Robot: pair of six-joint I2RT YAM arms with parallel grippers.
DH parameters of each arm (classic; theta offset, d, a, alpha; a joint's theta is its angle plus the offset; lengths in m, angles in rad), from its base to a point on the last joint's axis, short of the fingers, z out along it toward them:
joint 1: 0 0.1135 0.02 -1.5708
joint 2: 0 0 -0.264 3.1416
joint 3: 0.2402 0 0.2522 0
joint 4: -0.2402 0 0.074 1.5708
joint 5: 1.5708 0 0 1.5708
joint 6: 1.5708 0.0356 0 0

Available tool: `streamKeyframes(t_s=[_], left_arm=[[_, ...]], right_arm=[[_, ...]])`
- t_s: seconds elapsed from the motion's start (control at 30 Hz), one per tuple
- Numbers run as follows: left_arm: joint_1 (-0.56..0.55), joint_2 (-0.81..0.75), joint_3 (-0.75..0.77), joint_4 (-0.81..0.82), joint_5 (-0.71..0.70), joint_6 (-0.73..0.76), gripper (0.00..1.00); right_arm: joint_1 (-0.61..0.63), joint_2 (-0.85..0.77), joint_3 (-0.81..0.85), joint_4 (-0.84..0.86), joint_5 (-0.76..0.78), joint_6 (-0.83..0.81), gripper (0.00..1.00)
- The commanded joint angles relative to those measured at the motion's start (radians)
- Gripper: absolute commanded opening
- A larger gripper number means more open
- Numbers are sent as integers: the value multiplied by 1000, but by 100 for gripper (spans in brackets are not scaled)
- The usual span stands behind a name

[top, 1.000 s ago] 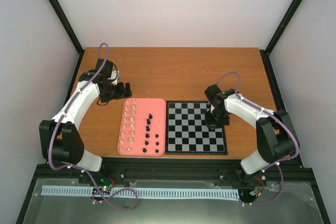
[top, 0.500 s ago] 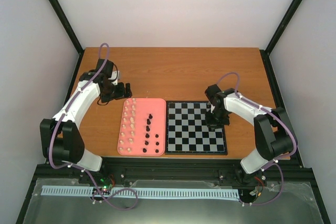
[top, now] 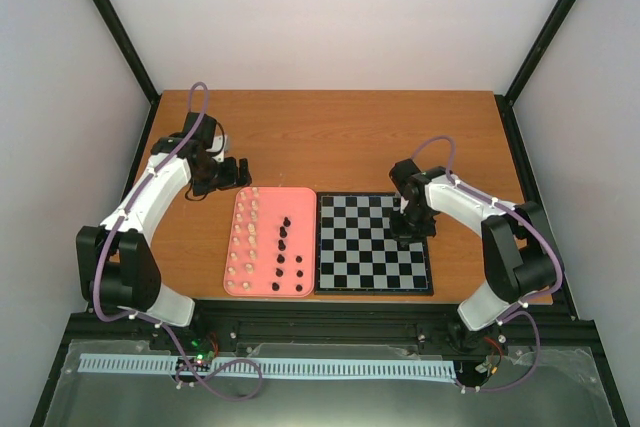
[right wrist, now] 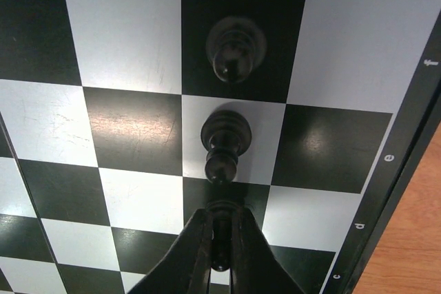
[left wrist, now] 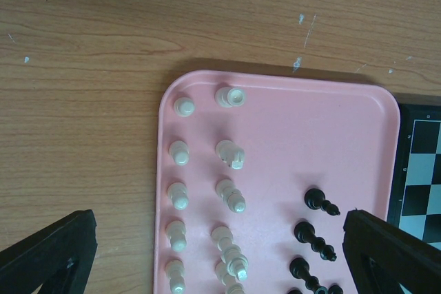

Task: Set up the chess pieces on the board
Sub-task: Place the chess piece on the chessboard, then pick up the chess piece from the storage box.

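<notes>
The chessboard point(top: 372, 242) lies right of the pink tray point(top: 305, 209). My right gripper point(right wrist: 220, 253) is shut on a black pawn point(right wrist: 220, 239), holding it on a dark square near the board's right edge point(top: 411, 229). Two more black pawns point(right wrist: 236, 49) point(right wrist: 224, 141) stand on the squares beyond it. My left gripper point(top: 237, 173) is open and empty above the table left of the tray's far corner; its fingertips point(left wrist: 48, 253) frame the tray. Cream pieces point(left wrist: 180, 196) stand in two rows on the tray's left, black pieces point(left wrist: 314, 236) on its right.
The pink tray point(left wrist: 289, 118) touches the board's left border. Black frame posts rise at the table's back corners. Bare wooden table point(top: 330, 137) lies behind the tray and board.
The right gripper has lowered slightly over the board with the pawn. The left arm has not moved.
</notes>
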State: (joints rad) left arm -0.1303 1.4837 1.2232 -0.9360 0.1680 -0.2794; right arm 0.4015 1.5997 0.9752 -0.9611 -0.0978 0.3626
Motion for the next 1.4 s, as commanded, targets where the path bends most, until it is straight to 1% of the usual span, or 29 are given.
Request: streamKeyframes(t_s=[0.0,0.13,0.27,0.43,0.57,0.67,0.73,0.83,0.93,1.13,1.23,1.37], left_arm=[[-3,3,11,12,2,-7,100],[-4,6,13,13,5,-9,100],[-3,4,13,10,2,-7,100],[-3,0,15,7,1,-7,100],[-3,1,19,6,4,-8,100],[-3,3,19,8,5,-9,100],[-3,3,19,6,6,-7,100],[-3,-1,21,-4,-12,-3,100],[-3,-5,25,-4,0,-6,100],[-3,-14,13,11,21,-16,100],[-3,-19,10,16,26,-18,100],[-4,-22,1,24,36,-22,100]], right_arm=[[-9,-12,-2,10,-1,-4,10],[-9,-32,2,12,-8,-2,23],[-7,-60,25,-11,-16,2,27],[0,-132,76,-83,-18,11,38],[76,-143,181,-163,6,17,44],[178,-80,288,-187,9,22,50],[245,-3,365,-183,1,19,53],[340,126,459,-148,-18,10,53],[428,228,530,-113,-53,-4,54],[533,392,669,-111,-92,-56,53],[566,429,679,-97,-136,-67,53],[592,465,670,-86,-153,-67,52]])
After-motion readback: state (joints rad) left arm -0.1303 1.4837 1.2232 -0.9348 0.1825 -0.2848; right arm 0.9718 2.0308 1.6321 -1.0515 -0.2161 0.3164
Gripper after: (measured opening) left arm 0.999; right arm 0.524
